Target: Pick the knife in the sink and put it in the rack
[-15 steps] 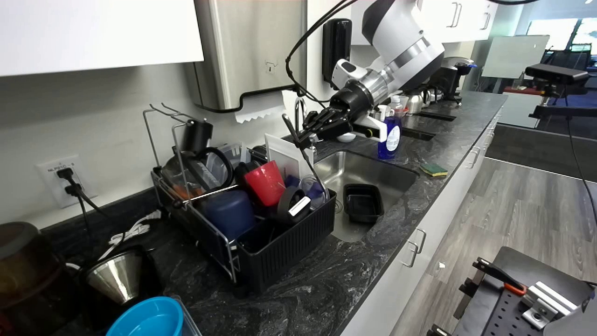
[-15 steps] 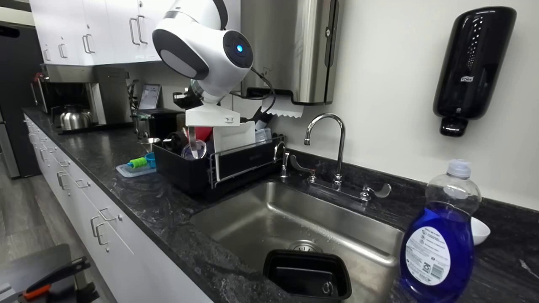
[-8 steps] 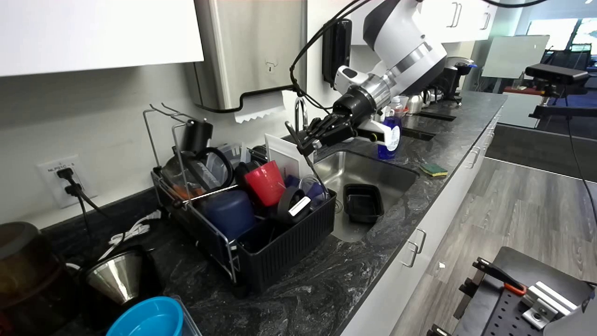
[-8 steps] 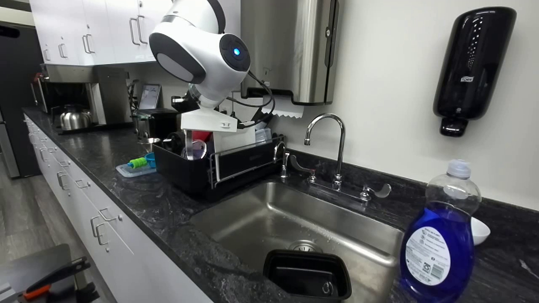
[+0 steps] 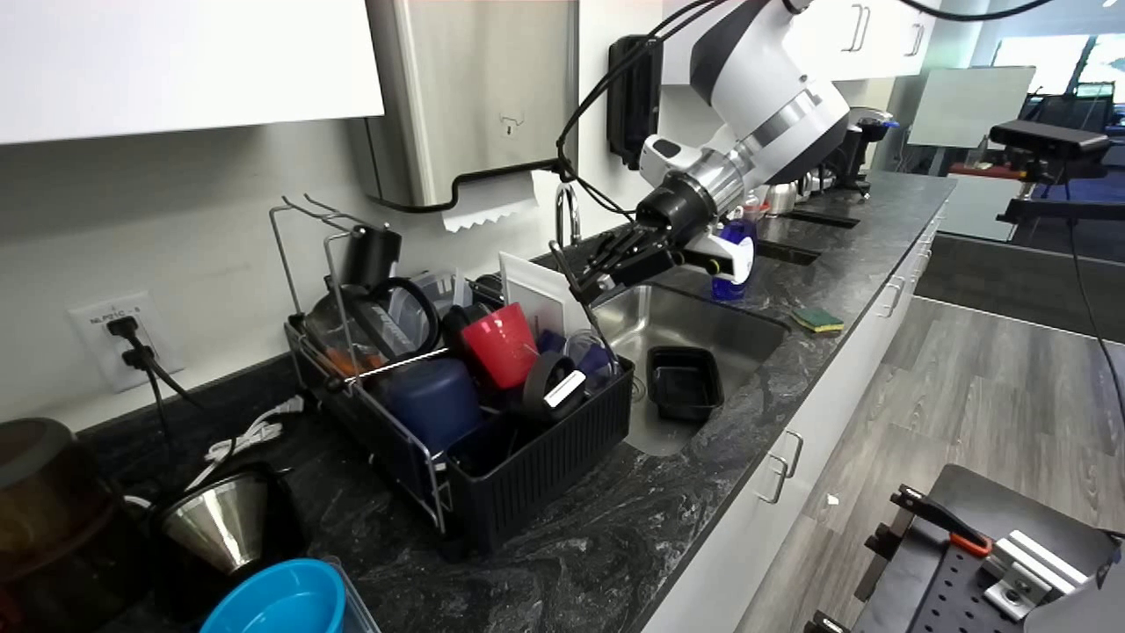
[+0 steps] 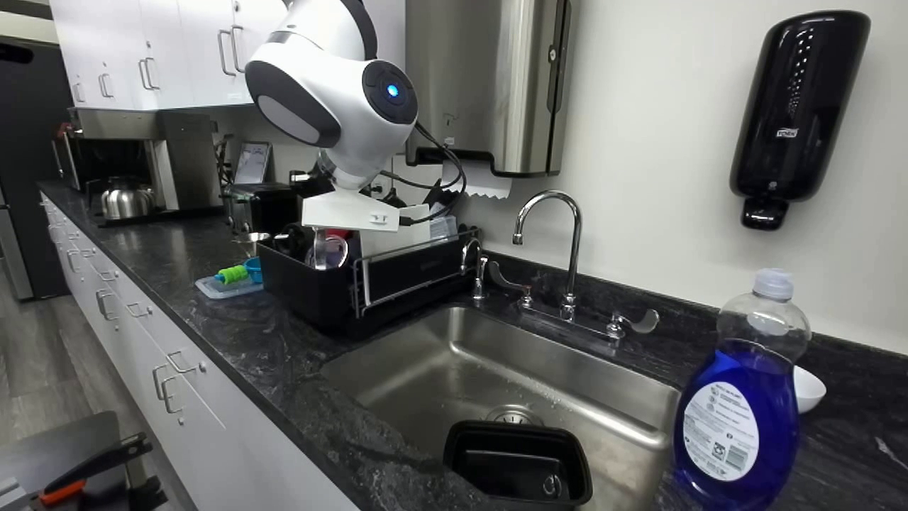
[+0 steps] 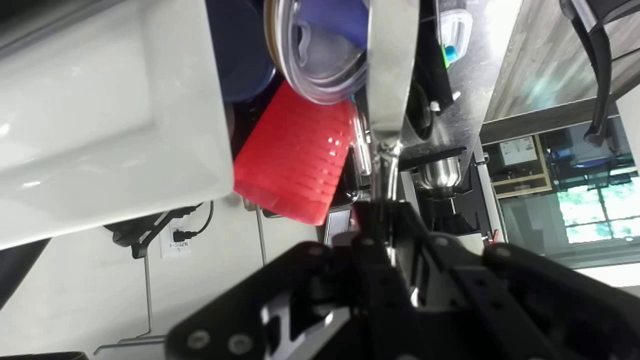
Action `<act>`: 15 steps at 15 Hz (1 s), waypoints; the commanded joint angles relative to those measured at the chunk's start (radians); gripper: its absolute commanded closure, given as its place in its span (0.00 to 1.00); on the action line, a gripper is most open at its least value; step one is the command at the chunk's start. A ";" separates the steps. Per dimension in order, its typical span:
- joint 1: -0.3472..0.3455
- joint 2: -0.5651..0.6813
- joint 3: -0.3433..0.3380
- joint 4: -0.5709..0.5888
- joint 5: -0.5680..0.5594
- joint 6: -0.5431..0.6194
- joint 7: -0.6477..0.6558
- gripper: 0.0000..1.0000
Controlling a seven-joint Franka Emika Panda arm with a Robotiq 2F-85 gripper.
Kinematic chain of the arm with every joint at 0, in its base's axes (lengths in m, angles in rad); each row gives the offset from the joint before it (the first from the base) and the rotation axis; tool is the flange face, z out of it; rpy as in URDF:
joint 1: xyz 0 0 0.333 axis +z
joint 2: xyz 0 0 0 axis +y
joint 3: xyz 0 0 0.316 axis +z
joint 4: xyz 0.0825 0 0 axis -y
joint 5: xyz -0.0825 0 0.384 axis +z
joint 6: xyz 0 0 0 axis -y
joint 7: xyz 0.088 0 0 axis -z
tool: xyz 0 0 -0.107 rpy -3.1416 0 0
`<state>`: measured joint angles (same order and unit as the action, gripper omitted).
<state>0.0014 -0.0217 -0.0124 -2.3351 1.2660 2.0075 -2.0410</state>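
The knife [image 5: 601, 329] is metal, tilted, with its blade pointing down at the sink-side end of the black dish rack [image 5: 545, 475]. My gripper [image 5: 591, 288] is shut on its handle, above the rack. The blade's lower end passes behind the rack's rim. In an exterior view the blade [image 6: 320, 250] shows under the white wrist mount, in front of a clear lid; the fingers are hidden there. In the wrist view the blade [image 7: 391, 65] runs up from my closed fingertips [image 7: 385, 215], beside the clear lid [image 7: 325, 65]. The sink [image 6: 397, 369] holds no visible knife.
A red cup [image 5: 498, 345], a navy container [image 5: 432, 400] and a white plate [image 5: 532, 294] crowd the rack. A black tray [image 6: 518, 465] lies in the sink. A faucet [image 6: 573, 241] and a blue soap bottle [image 6: 738, 419] stand around it. A steel dispenser [image 6: 489, 78] hangs above.
My gripper has moved down with the knife held. The knife's handle end has sunk and shifted slightly toward the sink, while its lower end stays at the rack's end.
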 commanded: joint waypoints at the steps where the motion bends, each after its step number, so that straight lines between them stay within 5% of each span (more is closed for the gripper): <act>1: -0.007 -0.023 -0.002 -0.031 -0.016 0.021 0.009 0.96; 15: -0.021 -0.012 -0.025 -0.069 -0.025 0.008 -0.027 0.96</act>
<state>-0.0121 -0.0218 -0.0408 -2.3751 1.2661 2.0105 -2.0673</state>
